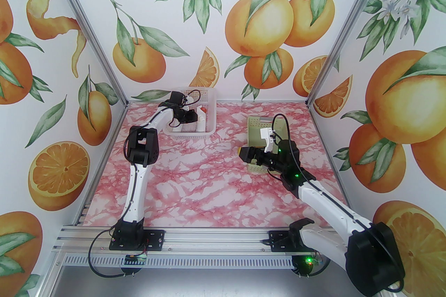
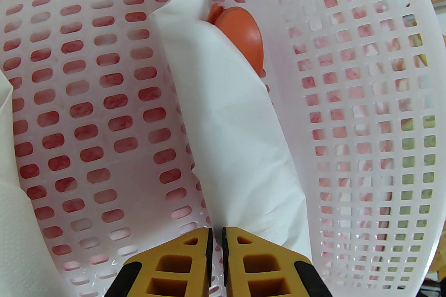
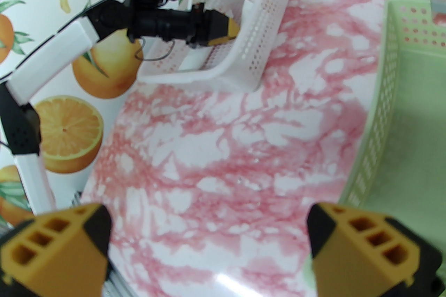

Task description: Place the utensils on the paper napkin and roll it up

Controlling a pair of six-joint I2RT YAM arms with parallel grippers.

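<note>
The paper napkin [image 2: 237, 121] is a white cone-like roll lying on the floor of a white perforated basket [image 2: 348, 79]. A red-orange spoon bowl [image 2: 244, 34] pokes out of its far end, with another orange tip [image 2: 214, 12] beside it. The rest of the utensils is hidden in the paper. My left gripper [image 2: 216, 240] is inside the basket at the roll's near end, its fingers almost together with nothing visible between them. From above, the roll [image 1: 201, 119] sits just right of that gripper [image 1: 195, 115]. My right gripper [image 3: 209, 219] hangs wide open, holding nothing, above the table.
The white basket [image 1: 210, 104] stands at the back left of the pink marbled table. A pale green basket [image 1: 254, 125] lies under and beside my right gripper [image 1: 244, 154]. More white paper [image 2: 14, 219] rests along the white basket's left side.
</note>
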